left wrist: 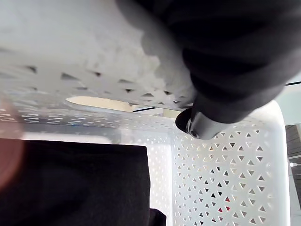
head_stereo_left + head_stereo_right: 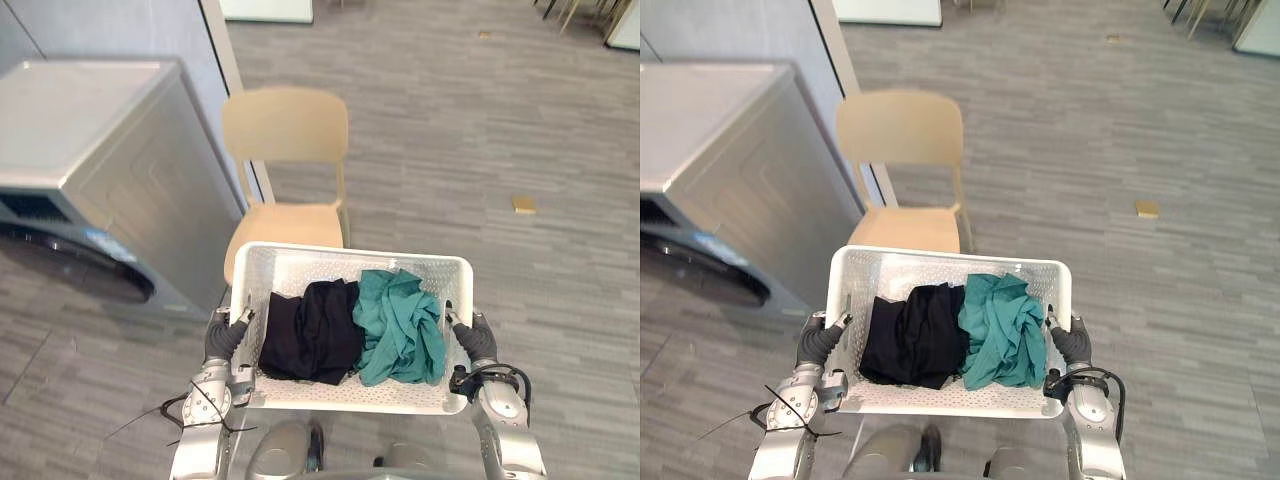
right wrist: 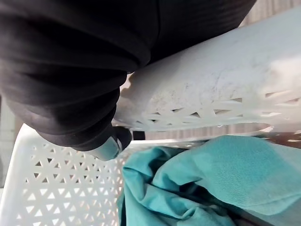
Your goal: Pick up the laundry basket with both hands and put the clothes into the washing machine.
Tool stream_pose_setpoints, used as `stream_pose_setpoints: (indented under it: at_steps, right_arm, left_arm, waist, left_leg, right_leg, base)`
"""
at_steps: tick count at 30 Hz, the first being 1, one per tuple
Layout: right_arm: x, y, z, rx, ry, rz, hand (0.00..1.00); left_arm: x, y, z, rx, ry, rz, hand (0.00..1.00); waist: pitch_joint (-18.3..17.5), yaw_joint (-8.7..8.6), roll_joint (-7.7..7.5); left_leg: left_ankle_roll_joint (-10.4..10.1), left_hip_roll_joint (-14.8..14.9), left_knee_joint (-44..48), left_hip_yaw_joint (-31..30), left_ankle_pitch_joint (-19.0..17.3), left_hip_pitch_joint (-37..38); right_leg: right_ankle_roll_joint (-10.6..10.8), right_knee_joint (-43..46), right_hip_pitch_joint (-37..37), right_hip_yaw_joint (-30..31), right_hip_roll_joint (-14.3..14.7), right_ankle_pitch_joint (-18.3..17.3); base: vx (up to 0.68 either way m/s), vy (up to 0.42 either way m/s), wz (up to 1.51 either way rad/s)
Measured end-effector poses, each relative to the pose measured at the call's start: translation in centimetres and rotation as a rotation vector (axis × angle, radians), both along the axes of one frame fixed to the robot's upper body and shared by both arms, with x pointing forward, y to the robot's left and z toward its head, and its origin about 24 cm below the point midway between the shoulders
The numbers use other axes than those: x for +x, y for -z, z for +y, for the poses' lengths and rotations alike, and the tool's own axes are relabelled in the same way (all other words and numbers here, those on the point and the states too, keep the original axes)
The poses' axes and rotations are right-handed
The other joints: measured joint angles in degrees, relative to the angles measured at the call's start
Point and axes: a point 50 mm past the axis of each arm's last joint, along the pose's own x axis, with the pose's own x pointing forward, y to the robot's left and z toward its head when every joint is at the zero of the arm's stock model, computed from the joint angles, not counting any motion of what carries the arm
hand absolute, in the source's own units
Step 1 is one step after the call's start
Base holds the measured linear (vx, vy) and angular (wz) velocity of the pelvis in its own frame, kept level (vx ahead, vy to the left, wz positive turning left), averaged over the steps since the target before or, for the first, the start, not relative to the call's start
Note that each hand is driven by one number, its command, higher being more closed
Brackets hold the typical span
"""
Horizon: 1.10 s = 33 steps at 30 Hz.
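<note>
Fingers (image 1: 192, 125) of the left hand (image 2: 224, 338) and right hand (image 2: 477, 339) clasp the side rims of the laundry basket (image 2: 340, 250); black clothes (image 2: 312, 332) and teal clothes (image 2: 403, 326) lie inside it.

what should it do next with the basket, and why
I'd turn left to face the washer first. The left hand and right hand grip the basket by its sides, with black and teal clothes inside. The washer stands off to the left and a chair is straight ahead.
</note>
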Motion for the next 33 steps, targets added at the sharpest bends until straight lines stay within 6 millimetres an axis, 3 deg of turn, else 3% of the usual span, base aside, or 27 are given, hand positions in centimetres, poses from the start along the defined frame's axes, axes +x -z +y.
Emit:
stream_pose_setpoints:
  at_steps: [1,3,4,5,7,9,11,12,14,17,19,20,21,23,25,27,29,30,32,33]
  right_arm:
    - [-0.2,0.0,0.2,0.0,-0.009,-0.002,1.0]
    - [-0.5,-0.1,0.4,0.001,-0.015,-0.007,1.0]
    - [-1.1,0.2,0.8,0.01,-0.02,0.004,1.0]
    - [-1.5,0.4,0.6,-0.004,-0.02,0.017,1.0]
    - [-1.9,0.4,0.8,-0.009,-0.037,0.024,1.0]
    - [-2.5,0.0,1.4,-0.01,-0.066,0.017,1.0]
    - [-2.7,0.0,1.6,-0.002,-0.069,0.017,1.0]
    - [-2.6,0.0,1.8,0.004,-0.073,0.017,1.0]
    - [-2.6,0.0,2.0,0.009,-0.085,0.015,1.0]
    - [-2.8,0.4,2.3,0.022,-0.114,0.037,1.0]
    - [-3.3,0.7,2.3,0.025,-0.118,0.053,1.0]
    - [-3.5,0.8,2.6,0.046,-0.11,0.061,1.0]
    - [-3.6,1.0,2.9,0.066,-0.101,0.069,1.0]
    - [-3.6,1.1,3.1,0.073,-0.103,0.075,1.0]
    - [-3.4,1.0,3.7,0.092,-0.107,0.065,1.0]
    - [-2.9,0.8,3.9,0.099,-0.112,0.05,1.0]
    - [-2.2,0.4,4.2,0.1,-0.126,0.025,1.0]
    - [-1.5,0.1,4.5,0.098,-0.142,0.008,1.0]
    - [-0.3,0.4,5.3,0.106,-0.169,0.009,1.0]
    - [0.2,0.3,5.6,0.109,-0.182,0.004,1.0]
  left_arm:
    - [-0.1,0.0,0.2,0.002,-0.01,0.002,1.0]
    - [-0.3,0.1,0.4,0.004,-0.019,0.008,1.0]
    - [-0.7,0.2,0.5,0.014,-0.018,0.017,1.0]
    - [-0.9,0.7,0.1,0.011,-0.026,0.04,1.0]
    - [-1.6,1.1,0.3,0.01,-0.071,0.06,1.0]
    - [-2.8,1.3,0.8,0.009,-0.123,0.078,1.0]
    - [-3.6,1.2,1.1,0.018,-0.138,0.081,1.0]
    - [-4.2,1.1,1.4,0.019,-0.157,0.081,1.0]
    - [-4.6,1.2,1.5,0.009,-0.186,0.091,1.0]
    - [-5.5,1.7,1.7,0.001,-0.21,0.119,1.0]
    - [-5.7,1.8,1.5,-0.001,-0.207,0.129,1.0]
    - [-5.8,1.8,1.8,0.015,-0.208,0.133,1.0]
    - [-5.8,1.7,2.1,0.037,-0.206,0.135,1.0]
    - [-5.9,1.6,2.5,0.053,-0.211,0.138,1.0]
    - [-6.0,1.3,3.0,0.069,-0.229,0.129,1.0]
    - [-5.6,0.9,3.2,0.081,-0.232,0.108,1.0]
    - [-5.2,0.6,3.4,0.085,-0.24,0.087,1.0]
    - [-4.8,0.2,3.7,0.087,-0.249,0.065,1.0]
    - [-4.7,0.0,4.2,0.094,-0.269,0.057,1.0]
    - [-4.5,-0.1,4.5,0.099,-0.281,0.049,1.0]
  waist:
    - [-0.2,-1.1,0.87]
    - [-0.1,-1.32,1.13]
    - [-1.0,-1.51,-1.19]
    - [-0.2,-1.23,0.47]
    - [0.1,-1.08,0.88]
    - [0.9,0.52,0.98]
    - [0.9,0.56,0.59]
    - [0.9,0.68,0.55]
    - [0.7,0.77,0.71]
    - [-0.2,0.42,2.16]
    - [-1.3,0.19,3.82]
    - [-1.3,0.12,2.79]
    - [-1.6,0.26,0.27]
    - [-2.2,0.69,-1.59]
    - [-2.6,0.8,-2.24]
    - [-2.4,0.82,-1.95]
    - [-1.7,1.31,-0.67]
    - [-0.9,1.92,0.65]
    - [-0.2,1.61,1.29]
    - [0.9,1.85,1.23]
  left_leg:
    - [-1.3,2.3,-1.8,-2.0,-1.0,2.6]
    - [-3.5,3.9,-2.1,-3.5,-2.1,3.7]
    - [-5.7,3.3,0.0,-3.9,-4.2,3.6]
    - [-7.3,5.8,4.9,-5.8,-6.7,3.5]
    - [-7.0,7.9,15.7,-5.4,-5.0,-0.6]
    - [-6.2,12.5,31.6,-2.5,-3.5,-8.2]
    - [-5.9,15.2,30.9,-1.8,-3.6,-10.6]
    - [-5.9,17.6,24.3,-1.9,-3.5,-10.6]
    - [-6.1,18.5,16.1,-4.1,-3.4,-10.1]
    - [-8.3,18.4,4.0,-7.3,-1.2,-8.1]
    - [-7.1,17.4,-0.2,-5.9,6.6,-6.8]
    - [-12.5,16.8,-1.4,-5.0,6.3,-5.7]
    - [-12.8,14.3,-2.3,-4.6,6.3,-5.3]
    - [-12.5,11.6,-2.3,-3.4,6.2,-5.3]
    - [-11.1,9.7,-1.6,-2.6,5.3,-5.1]
    - [-9.9,9.2,-0.4,-0.8,4.2,-5.1]
    - [-9.1,9.5,0.9,2.4,3.2,-5.6]
    - [-8.0,10.1,2.3,5.4,2.0,-6.8]
    - [-7.1,10.8,1.8,8.3,1.6,-7.3]
    - [-6.6,12.1,1.9,11.2,1.5,-6.5]
  right_leg:
    - [0.6,-8.4,-5.1,-0.1,1.6,-2.6]
    - [2.0,-22.3,-7.9,1.8,2.3,-2.7]
    - [3.7,-37.4,-7.5,3.7,1.0,3.5]
    - [3.0,-35.6,-5.8,0.6,1.5,5.0]
    - [1.7,-35.1,-4.2,-1.2,2.5,2.4]
    - [0.1,-36.5,0.0,-2.0,3.4,0.6]
    - [0.2,-40.1,3.4,-2.5,3.3,0.6]
    - [0.2,-41.8,5.1,-2.2,3.1,0.6]
    - [0.6,-42.3,5.3,-1.3,3.1,0.6]
    - [3.0,-42.5,5.0,0.4,3.2,0.0]
    - [5.2,-42.0,5.0,0.8,3.1,-0.8]
    - [6.8,-41.2,5.0,1.2,1.7,-1.8]
    - [8.4,-41.1,4.9,1.5,-0.9,-2.2]
    - [10.4,-42.6,5.2,1.7,-3.6,-1.2]
    - [12.1,-45.0,6.3,2.8,-5.2,0.1]
    - [12.6,-46.3,6.1,4.1,-5.8,1.7]
    - [12.8,-47.3,4.3,6.6,-5.5,3.9]
    - [11.1,-47.2,1.6,5.2,-5.4,6.3]
    - [9.7,-49.4,0.5,1.3,-5.6,9.6]
    - [8.4,-43.2,-1.1,-2.2,-6.0,6.5]
  base:
    - [0.47,-0.178,0.57]
    - [0.45,-0.232,0.62]
    - [0.56,-0.334,0.81]
    - [0.55,-0.331,0.77]
    - [0.36,-0.212,0.43]
    - [0.41,-0.245,0.14]
    - [0.37,-0.187,0.04]
    - [0.27,-0.098,0.0]
    - [0.22,0.032,-0.27]
    - [0.18,0.195,-0.35]
    - [0.17,0.347,-0.1]
    - [0.13,0.394,0.11]
    - [0.11,0.377,0.17]
    - [0.08,0.276,0.1]
    - [0.05,0.272,-0.06]
    - [-0.02,0.204,-0.45]
    - [-0.12,0.191,-0.99]
    - [-0.2,0.187,-1.17]
    - [-0.17,0.108,-1.01]
    - [-0.11,0.01,-0.7]
